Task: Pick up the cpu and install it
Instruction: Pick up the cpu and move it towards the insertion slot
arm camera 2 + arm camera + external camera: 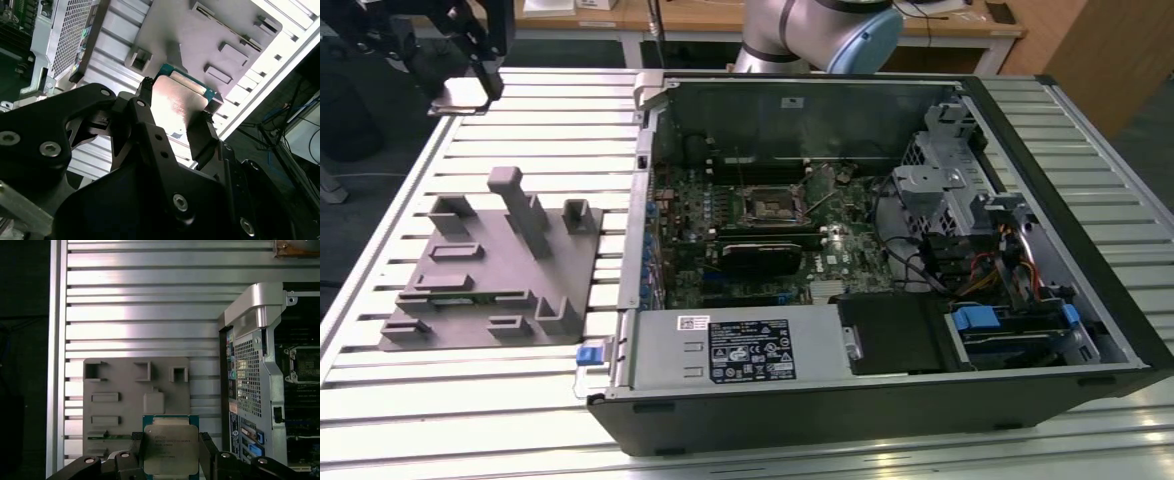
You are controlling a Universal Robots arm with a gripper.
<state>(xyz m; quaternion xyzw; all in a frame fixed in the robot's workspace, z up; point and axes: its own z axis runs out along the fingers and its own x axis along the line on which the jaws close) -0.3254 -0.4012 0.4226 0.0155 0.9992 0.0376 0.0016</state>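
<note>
Slatted metal counter (520,130), mid-job: the tool (170,456) is clamped on the cpu (169,440) by two opposite edges, silvery top facing the first wrist view. It hangs in the air over the counter's far corner at the exterior view's left. Past it on the counter lies the grey block (135,390). Beyond that, the open case (854,400) takes up the counter's other side, with the socket (770,205) bare on its board. The pick-up appears done, and the carry looks to be the step in hand. Installing would call for crossing to the case, keeping the chip level and squaring it to the socket.
</note>
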